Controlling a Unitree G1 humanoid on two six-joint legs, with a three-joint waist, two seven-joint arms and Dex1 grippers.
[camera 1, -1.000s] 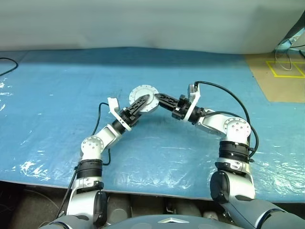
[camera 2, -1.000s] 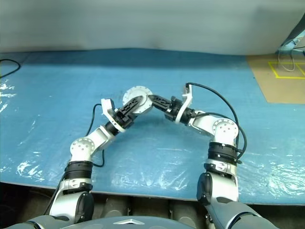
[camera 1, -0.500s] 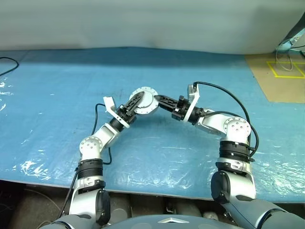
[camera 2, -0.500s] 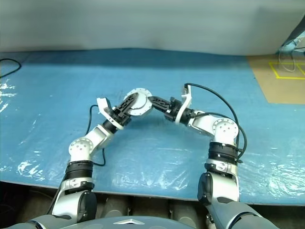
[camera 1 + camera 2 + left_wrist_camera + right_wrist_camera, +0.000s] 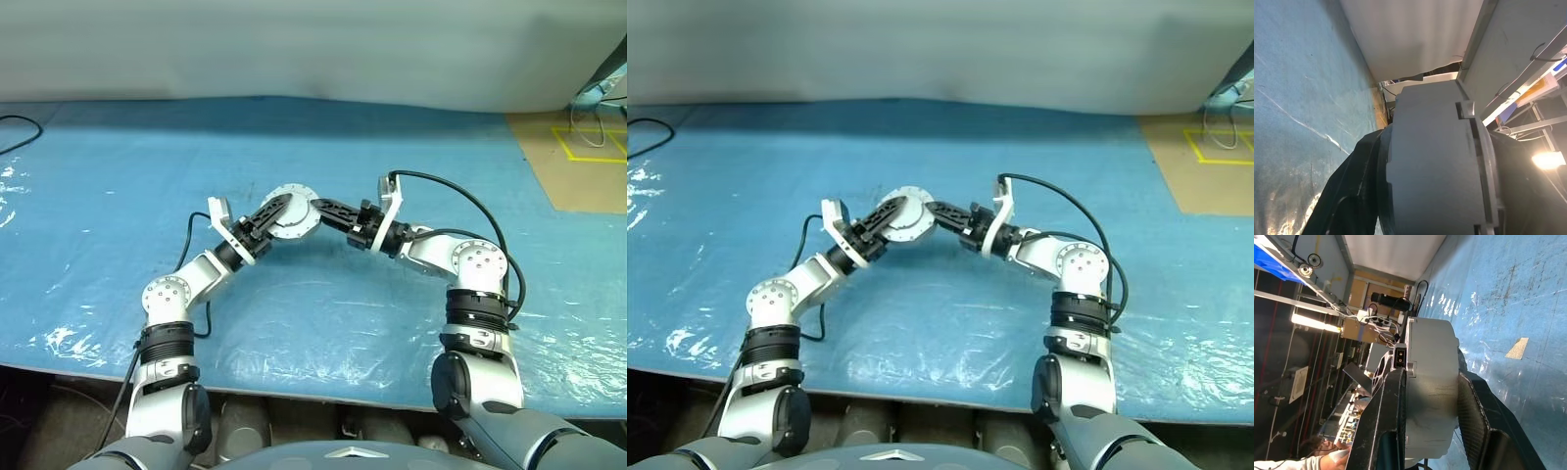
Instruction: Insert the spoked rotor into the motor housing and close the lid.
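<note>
The motor housing [image 5: 297,210] is a round silver casing held above the blue sheet between both arms. Its smooth face looks up at the head views and no windings show. The lid seems to lie flat against it, with a thin seam along the rim in the left wrist view. The spoked rotor is hidden. My left gripper [image 5: 280,206] comes in from the left, and its fingers [image 5: 1349,196] are shut on the housing [image 5: 1435,161]. From the right, my right gripper [image 5: 1430,382] is clamped across the housing's thick rim [image 5: 1432,357].
A blue plastic sheet [image 5: 118,176] covers the table up to a grey wall at the back. A brown patch with yellow tape [image 5: 578,147] lies at the far right. A black cable [image 5: 15,127] sits at the far left. The table's front edge [image 5: 313,384] runs close below the arms.
My left gripper's fingers have closed onto the housing. The left elbow has swung outward to the left. The right arm and the housing have shifted slightly to the left and toward me.
</note>
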